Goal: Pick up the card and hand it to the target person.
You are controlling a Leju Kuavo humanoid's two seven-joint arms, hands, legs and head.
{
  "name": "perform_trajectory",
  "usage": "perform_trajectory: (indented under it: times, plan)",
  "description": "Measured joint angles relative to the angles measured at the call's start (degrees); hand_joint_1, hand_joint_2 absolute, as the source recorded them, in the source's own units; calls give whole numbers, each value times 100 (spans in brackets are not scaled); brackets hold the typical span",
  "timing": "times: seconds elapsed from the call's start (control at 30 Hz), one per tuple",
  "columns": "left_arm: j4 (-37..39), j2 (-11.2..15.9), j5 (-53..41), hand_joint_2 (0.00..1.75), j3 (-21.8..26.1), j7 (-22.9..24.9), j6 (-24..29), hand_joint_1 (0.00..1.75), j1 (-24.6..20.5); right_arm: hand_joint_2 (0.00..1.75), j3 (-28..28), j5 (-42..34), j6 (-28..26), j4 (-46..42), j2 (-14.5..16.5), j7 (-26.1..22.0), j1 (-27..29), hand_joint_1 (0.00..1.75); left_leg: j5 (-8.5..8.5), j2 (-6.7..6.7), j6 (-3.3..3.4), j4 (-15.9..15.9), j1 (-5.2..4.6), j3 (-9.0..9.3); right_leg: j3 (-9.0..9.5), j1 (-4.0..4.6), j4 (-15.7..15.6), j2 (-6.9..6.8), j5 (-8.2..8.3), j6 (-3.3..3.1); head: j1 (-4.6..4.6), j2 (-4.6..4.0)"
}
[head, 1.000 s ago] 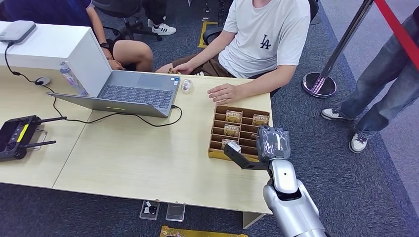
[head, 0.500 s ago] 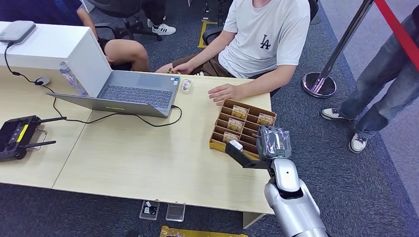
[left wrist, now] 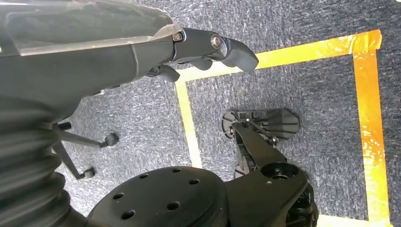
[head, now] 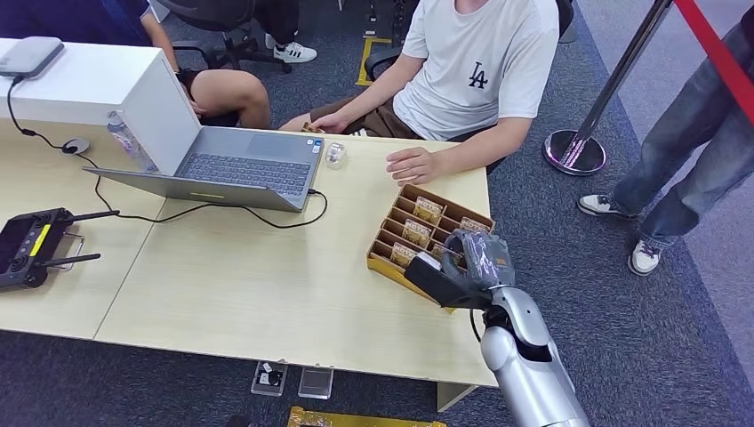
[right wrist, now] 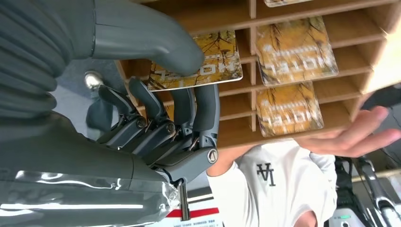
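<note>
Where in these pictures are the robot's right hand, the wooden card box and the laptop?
right hand [head: 462, 267], head view, on the back of the hand over the box.
card box [head: 389, 229], head view, on its wooden left wall.
laptop [head: 240, 169], head view, on the keyboard.

An open grey laptop [head: 233, 169] sits on the light wooden table [head: 249, 294], its black cable [head: 293, 222] trailing beside it. A black remote controller [head: 31, 247] lies near the table's left edge.
</note>
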Motion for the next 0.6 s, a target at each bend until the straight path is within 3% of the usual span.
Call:
perform_trajectory:
  times: [0.33,0.6]
  plan:
    - [0,19,-51,175,63,-25,-10,0,1,175,180,-518,152,-1804,-228,-177,530,161,-1,0,0,0,0,-3,-3,0,-1,0,0,0,-1,0]
    - [0,22,-83,175,66,-87,-20,0,0,175,245,-703,133,-2454,-359,-331,761,161,0,0,0,0,0,-3,-2,0,-1,0,0,0,1,0]
